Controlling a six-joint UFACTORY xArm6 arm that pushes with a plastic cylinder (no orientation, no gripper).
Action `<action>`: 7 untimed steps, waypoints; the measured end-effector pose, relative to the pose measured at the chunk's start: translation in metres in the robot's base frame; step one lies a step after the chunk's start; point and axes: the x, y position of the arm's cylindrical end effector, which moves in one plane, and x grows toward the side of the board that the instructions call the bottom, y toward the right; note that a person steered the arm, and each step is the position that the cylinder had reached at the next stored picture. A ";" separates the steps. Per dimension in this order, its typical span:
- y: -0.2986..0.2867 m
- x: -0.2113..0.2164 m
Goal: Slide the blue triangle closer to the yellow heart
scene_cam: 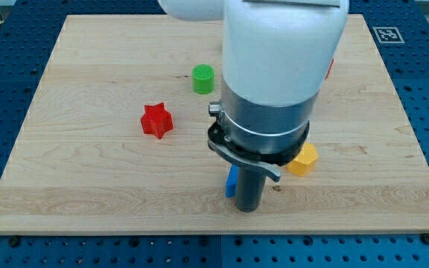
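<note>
- So, the blue triangle (231, 181) is mostly hidden: only a blue sliver peeks out on the left of my own bulk, near the front edge of the wooden board (88, 186). Can't really confirm its shape from here.
- My tip is visible below the wide grey cylinder of my arm (267, 112), but I can't say if it's touching the blue block or just beside it. No gripper on me anyway, just the rod, nothing held.
- The yellow block (302, 159) pokes out on the right of my arm, close by. I'm guessing that's the heart, though what shows looks more blocky than heart-like.
- They already seem near each other, with me sitting roughly between them. If so, I'd want to get round to the blue block's left side first, then push rightward, slow and through its middle so it doesn't spin off.
- Stop short so I don't shove the yellow one away.
- Red star (156, 120) and green cylinder (203, 78) sit farther back on the left, well apart from this, plus a bit of red (329, 68) far right behind me.
</note>
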 end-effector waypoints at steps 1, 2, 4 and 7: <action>0.012 -0.001; 0.000 -0.009; -0.030 -0.017; 0.000 -0.009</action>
